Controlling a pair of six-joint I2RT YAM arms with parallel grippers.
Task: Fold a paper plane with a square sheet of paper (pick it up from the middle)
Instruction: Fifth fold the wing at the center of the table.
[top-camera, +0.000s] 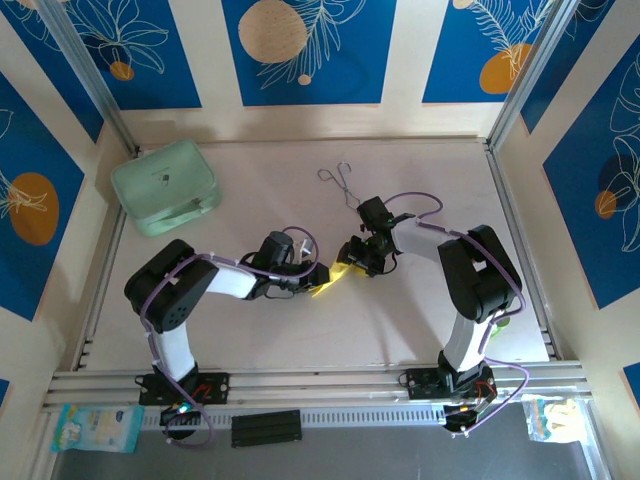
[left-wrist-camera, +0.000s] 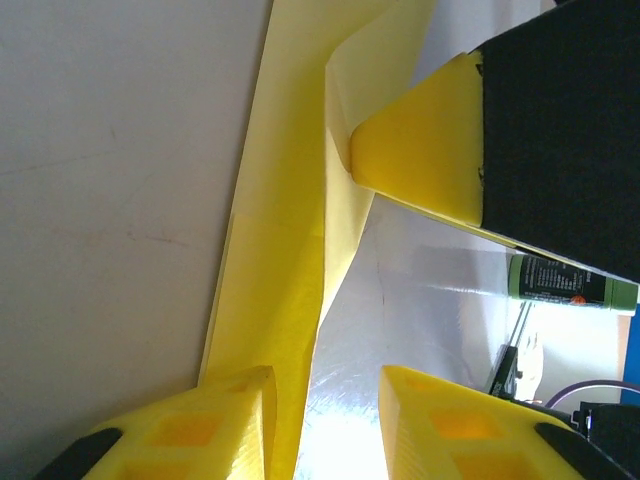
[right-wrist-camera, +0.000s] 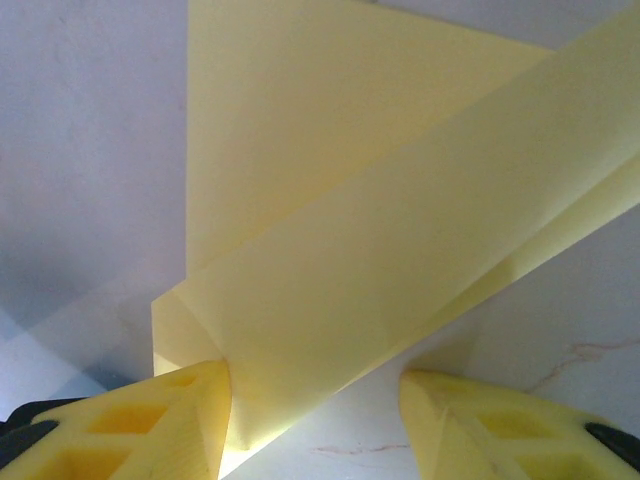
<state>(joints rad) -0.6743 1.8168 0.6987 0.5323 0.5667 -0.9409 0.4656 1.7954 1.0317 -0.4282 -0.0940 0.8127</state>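
The square sheet of paper (top-camera: 333, 276) is yellow and folded into a narrow creased wedge, lying on the table between both arms. My left gripper (top-camera: 312, 274) sits at its left end. In the left wrist view the paper (left-wrist-camera: 290, 250) runs up along the left finger (left-wrist-camera: 200, 430), and the jaws of the left gripper (left-wrist-camera: 325, 385) stand apart with bare table between them. My right gripper (top-camera: 355, 256) is at the paper's right end, and one of its fingers (left-wrist-camera: 420, 140) touches a raised flap. In the right wrist view the right gripper (right-wrist-camera: 315, 375) is open, with the layered paper (right-wrist-camera: 350, 220) against its left finger (right-wrist-camera: 170, 420).
A mint-green rounded case (top-camera: 165, 187) stands at the back left. Thin metal tongs (top-camera: 340, 183) lie behind the grippers. A green tube (left-wrist-camera: 570, 282) lies near the right arm's base. Metal rails border the table on the left, right and front.
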